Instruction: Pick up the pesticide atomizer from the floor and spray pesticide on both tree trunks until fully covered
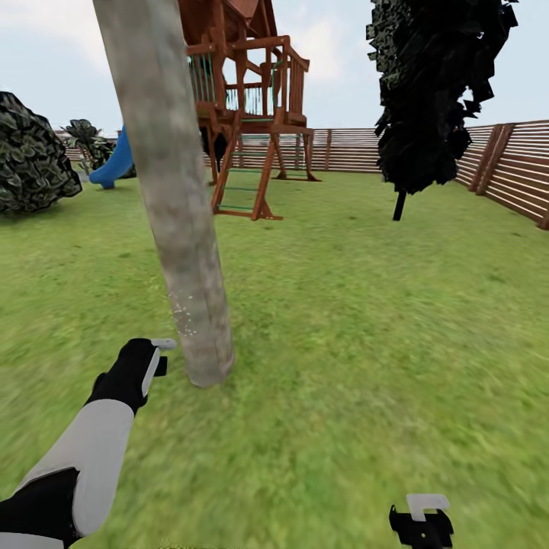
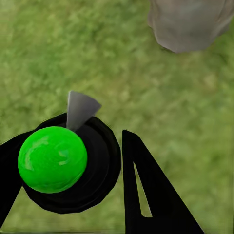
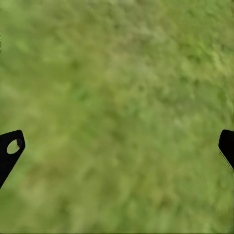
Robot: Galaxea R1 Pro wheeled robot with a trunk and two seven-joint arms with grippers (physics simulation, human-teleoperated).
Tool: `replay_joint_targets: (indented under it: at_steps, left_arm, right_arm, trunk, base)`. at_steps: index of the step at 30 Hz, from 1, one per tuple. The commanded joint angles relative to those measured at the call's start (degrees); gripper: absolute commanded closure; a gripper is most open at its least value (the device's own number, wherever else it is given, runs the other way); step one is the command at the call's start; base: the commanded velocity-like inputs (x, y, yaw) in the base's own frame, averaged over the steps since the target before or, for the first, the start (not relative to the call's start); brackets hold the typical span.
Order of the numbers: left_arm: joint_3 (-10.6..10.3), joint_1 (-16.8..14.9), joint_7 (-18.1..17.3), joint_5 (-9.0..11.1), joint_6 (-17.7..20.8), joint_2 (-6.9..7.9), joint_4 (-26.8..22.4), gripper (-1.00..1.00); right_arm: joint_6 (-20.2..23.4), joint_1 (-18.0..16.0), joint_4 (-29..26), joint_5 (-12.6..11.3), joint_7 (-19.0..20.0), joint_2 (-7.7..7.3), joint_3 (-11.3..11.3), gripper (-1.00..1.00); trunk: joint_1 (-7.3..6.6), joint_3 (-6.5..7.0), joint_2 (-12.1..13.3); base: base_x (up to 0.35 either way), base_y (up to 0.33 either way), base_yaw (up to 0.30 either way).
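One tree trunk [image 1: 171,191], pale grey-tan and slightly leaning, rises from the lawn just ahead and left of centre. Fine white specks show low on it. My left gripper [image 1: 143,367] is shut on the pesticide atomizer [image 1: 158,355], whose grey nozzle points at the trunk's base from a short way off. In the left wrist view the atomizer [image 2: 52,159] shows a bright green ball on a black round body between the black fingers [image 2: 146,195], with the trunk's foot [image 2: 187,24] beyond. My right gripper [image 1: 422,518] hangs open over bare grass, fingers spread wide [image 3: 120,146].
A wooden play tower [image 1: 248,99] with a ladder and a blue slide [image 1: 114,164] stands behind the trunk. A dark-leaved tree [image 1: 431,91] on a thin stem is at the right. A slatted fence [image 1: 511,168] rings the lawn, with a dark bush [image 1: 34,156] at the left.
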Motion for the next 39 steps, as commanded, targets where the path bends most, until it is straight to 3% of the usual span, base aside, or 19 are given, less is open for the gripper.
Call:
replay_joint_targets:
  at_steps: [1, 19, 28, 39]
  left_arm:
    - [0.07, -0.05, 0.16, -0.02, 0.22, -0.06, -0.03, 1.0]
    - [0.1, -0.05, 0.24, -0.02, 0.23, -0.13, 0.0, 1.0]
    - [0.16, 0.0, 0.23, -0.02, 0.23, -0.13, 0.06, 1.0]
    - [0.09, 0.02, 0.33, -0.07, 0.23, -0.05, 0.05, 1.0]
  right_arm:
    - [-0.23, -0.04, 0.08, 0.58, -0.1, 0.0, -0.48, -1.0]
    - [-0.23, -0.04, 0.08, 0.58, -0.01, -0.16, -0.48, -1.0]
    - [-0.23, -0.04, 0.08, 0.54, -0.01, 0.0, -0.48, -1.0]
    - [-0.23, -0.04, 0.08, 0.53, -0.01, 0.01, -0.48, -1.0]
  trunk:
    - [0.0, -0.05, -0.02]
    - [0.0, -0.05, -0.02]
    - [0.0, -0.05, -0.02]
    - [0.0, -0.05, -0.02]
  base:
    - [0.067, -0.277, 0.269]
    - [0.057, -0.274, 0.018]
    - [0.175, -0.241, 0.235]
    - [0.058, -0.263, 0.064]
